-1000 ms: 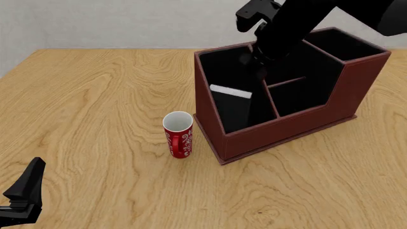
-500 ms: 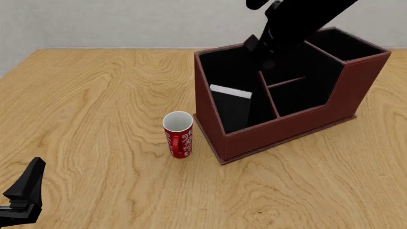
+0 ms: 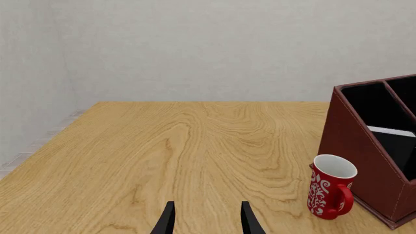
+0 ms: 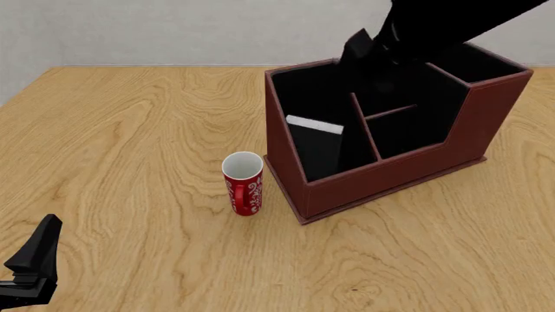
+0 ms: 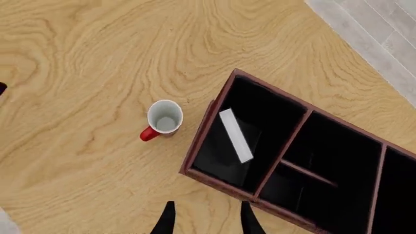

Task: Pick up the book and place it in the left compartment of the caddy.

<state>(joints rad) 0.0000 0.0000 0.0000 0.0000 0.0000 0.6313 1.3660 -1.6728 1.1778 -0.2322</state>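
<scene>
The right claw [image 5: 202,217] hangs released and empty above the caddy [image 4: 451,140]; the left claw [image 3: 204,222] is released near the table's [image 4: 130,130] front left corner. The book [image 5: 235,135] leans inside the left compartment [image 4: 316,110]. It looks thin, stiff and light, best pinched across its top page edge.

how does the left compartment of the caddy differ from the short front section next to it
The left compartment runs the caddy's full depth; the short front section stops at a cross divider. The left compartment holds the book, leaning with its white page edge up; the short section shows nothing inside, though it is dark. The left compartment is the one nearest the red mug, which stands outside; the short section is farther from it. Both are black-lined and open-topped.
</scene>
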